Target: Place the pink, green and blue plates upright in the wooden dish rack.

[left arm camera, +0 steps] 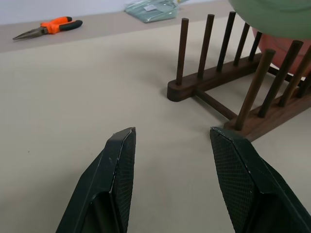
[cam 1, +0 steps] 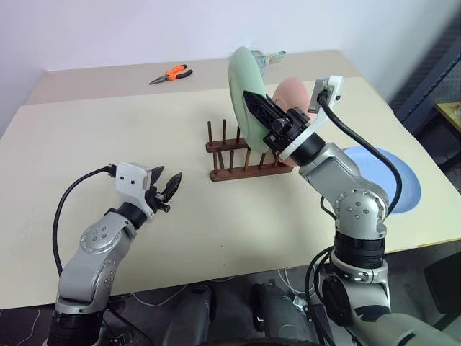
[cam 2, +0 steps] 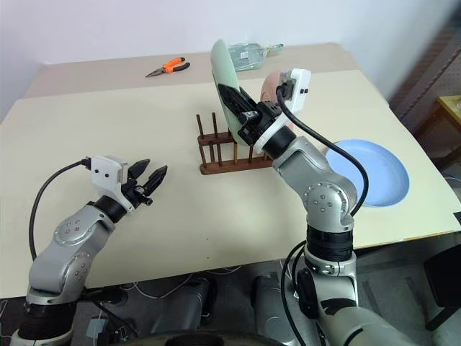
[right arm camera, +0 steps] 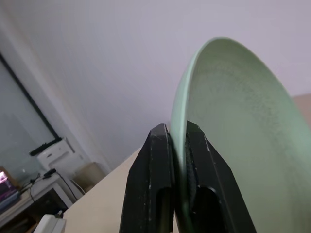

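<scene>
My right gripper [cam 1: 253,103] is shut on the rim of the pale green plate [cam 1: 241,79] and holds it on edge above the dark wooden dish rack [cam 1: 241,157]. The right wrist view shows the two fingers pinching the green plate [right arm camera: 233,121] at its edge. The pink plate [cam 1: 294,92] stands between the pegs at the rack's right end, partly hidden behind my right wrist. The blue plate [cam 1: 395,176] lies flat on the table to the right. My left gripper [cam 1: 167,189] hangs open and empty, low over the table left of the rack [left arm camera: 228,92].
Orange-handled pliers [cam 1: 171,73] lie at the far side of the table. A clear packet [cam 2: 248,52] lies beyond the rack near the back edge. The table's right edge [cam 1: 425,144] runs close to the blue plate.
</scene>
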